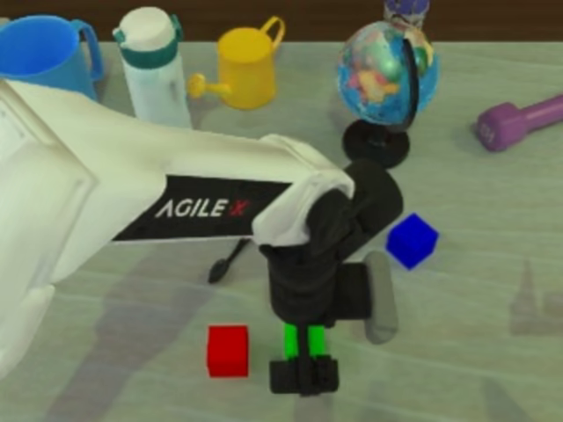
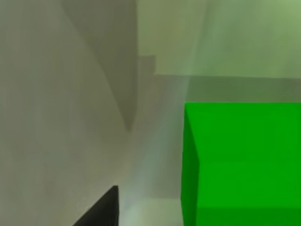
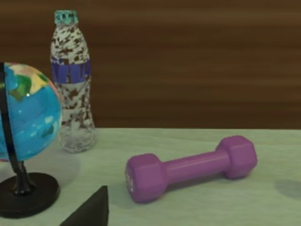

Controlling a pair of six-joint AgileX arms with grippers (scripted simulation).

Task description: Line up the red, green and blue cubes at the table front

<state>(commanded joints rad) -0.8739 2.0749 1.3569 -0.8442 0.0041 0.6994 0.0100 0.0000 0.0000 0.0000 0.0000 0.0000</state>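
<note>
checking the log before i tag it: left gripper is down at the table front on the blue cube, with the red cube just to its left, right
Not quite. The left gripper is at the green cube, as the top view shows. The blue cube sits apart, farther back and to the right on the table. The red cube is indeed just left of the gripper.

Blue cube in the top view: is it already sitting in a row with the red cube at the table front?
No: the blue cube lies farther back and to the right, apart from the red cube near the front edge.
</note>
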